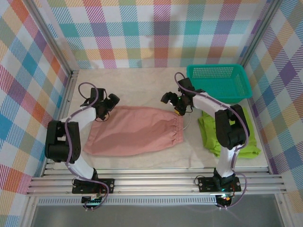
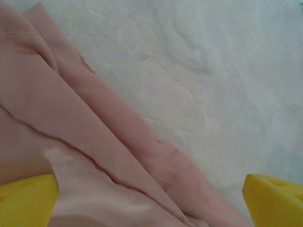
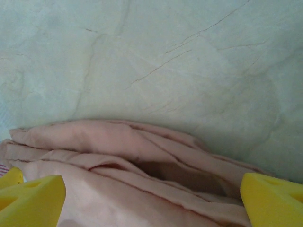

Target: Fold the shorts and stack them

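Note:
The salmon pink shorts (image 1: pixel 135 131) lie spread flat in the middle of the table, gathered waistband to the right. My left gripper (image 1: pixel 108 105) hovers at their upper left corner. In the left wrist view its yellow fingertips (image 2: pixel 26 198) stand wide apart, and the left gripper (image 2: pixel 151 208) is open over folds of pink shorts (image 2: pixel 94 142). My right gripper (image 1: pixel 177 108) is at the upper right corner by the waistband. It is the open right gripper (image 3: pixel 151 203) in the right wrist view, with yellow fingertips (image 3: pixel 272 198) either side of the layered pink shorts (image 3: pixel 118 156). The lime green shorts (image 1: pixel 244 139) lie crumpled at the right, partly under the right arm.
A teal basket (image 1: pixel 218 81) stands at the back right, just behind the right arm. Checked walls close in the table (image 1: pixel 142 78) on three sides. A metal rail (image 1: pixel 156 182) runs along the near edge.

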You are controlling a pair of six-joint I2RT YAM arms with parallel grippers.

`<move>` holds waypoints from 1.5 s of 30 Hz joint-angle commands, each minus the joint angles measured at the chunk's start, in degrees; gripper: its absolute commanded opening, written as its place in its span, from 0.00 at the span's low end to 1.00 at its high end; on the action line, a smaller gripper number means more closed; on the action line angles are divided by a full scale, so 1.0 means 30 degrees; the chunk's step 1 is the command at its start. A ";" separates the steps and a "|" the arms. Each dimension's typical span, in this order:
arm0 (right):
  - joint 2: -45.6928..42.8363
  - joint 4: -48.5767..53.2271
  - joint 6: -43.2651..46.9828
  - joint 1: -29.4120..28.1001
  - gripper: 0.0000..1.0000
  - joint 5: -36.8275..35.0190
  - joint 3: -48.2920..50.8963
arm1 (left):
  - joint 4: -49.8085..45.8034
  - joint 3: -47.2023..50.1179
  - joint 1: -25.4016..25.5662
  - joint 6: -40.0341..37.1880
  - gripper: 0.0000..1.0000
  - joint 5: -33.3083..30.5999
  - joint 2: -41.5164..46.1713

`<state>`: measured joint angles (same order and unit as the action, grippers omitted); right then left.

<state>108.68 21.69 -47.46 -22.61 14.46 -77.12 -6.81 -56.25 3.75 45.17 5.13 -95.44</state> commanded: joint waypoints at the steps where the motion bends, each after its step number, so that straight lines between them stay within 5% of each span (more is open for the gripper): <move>1: 0.0569 -0.0944 0.0525 0.0256 0.95 0.0278 0.0412 | 0.1277 0.0626 -0.0582 -0.0148 1.00 -0.0012 -0.0882; 16: 0.1518 -0.3678 0.0447 0.0565 0.95 0.0501 0.1742 | 0.1942 0.1612 -0.1160 -0.0299 1.00 -0.0516 -0.1794; 25: -0.3833 -0.2866 0.1883 0.0535 0.96 0.0410 0.2435 | -0.1959 0.0367 -0.1089 -0.1033 1.00 -0.1230 0.4716; 34: -0.8724 0.0905 0.4952 0.1194 0.99 -0.1621 0.6105 | -0.4677 0.1145 0.2398 0.0541 1.00 -0.0841 0.8169; 45: -0.7282 -0.0369 0.3088 0.1681 1.00 0.1413 0.8898 | -0.2448 0.5588 0.4112 0.2152 1.00 -0.1007 0.6793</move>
<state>87.22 22.55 -36.18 -17.28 14.98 -52.25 -16.36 -41.01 15.75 49.78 2.33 -74.37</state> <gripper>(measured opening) 0.998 0.999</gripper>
